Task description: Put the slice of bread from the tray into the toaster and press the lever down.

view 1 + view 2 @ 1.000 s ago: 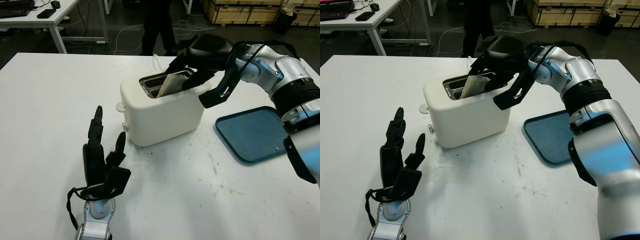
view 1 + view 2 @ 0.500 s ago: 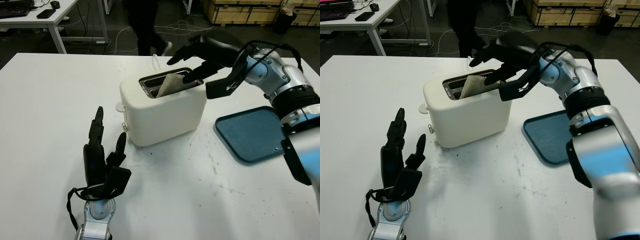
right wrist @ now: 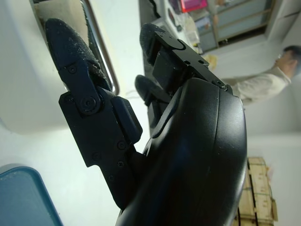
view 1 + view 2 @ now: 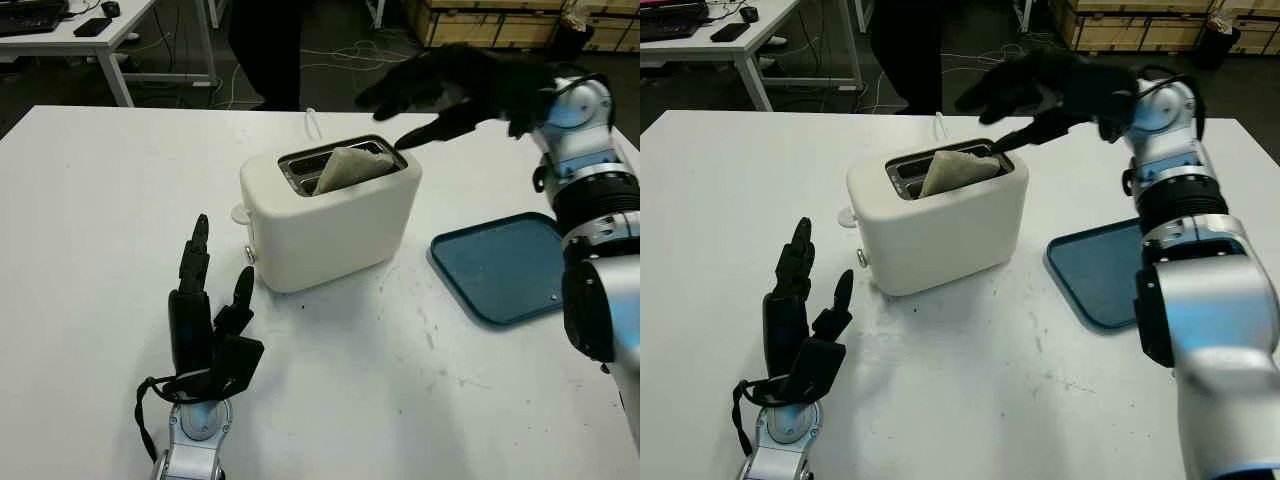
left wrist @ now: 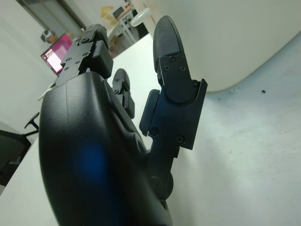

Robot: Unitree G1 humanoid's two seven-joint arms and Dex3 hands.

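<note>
The white toaster (image 4: 330, 215) stands mid-table with the bread slice (image 4: 350, 165) leaning in its slot, its top poking out. A white knob (image 4: 238, 212) sticks out of the toaster's left end. My right hand (image 4: 420, 105) is open and hovers above and behind the toaster's right end, clear of the bread. The blue tray (image 4: 505, 265) lies bare to the right of the toaster. My left hand (image 4: 205, 320) is open, parked upright near the table's front left, with the toaster's wall (image 5: 244, 42) close beyond its fingers (image 5: 174, 94).
A person (image 4: 265, 50) stands behind the table's far edge. A white cable (image 4: 312, 122) lies behind the toaster. A desk with a keyboard (image 4: 35, 18) stands at the back left, and wooden crates (image 4: 480, 20) at the back right.
My right hand let go of the bread, rose and drew back to the right, away from the slot. The bread stayed in the toaster. The person behind shifted left.
</note>
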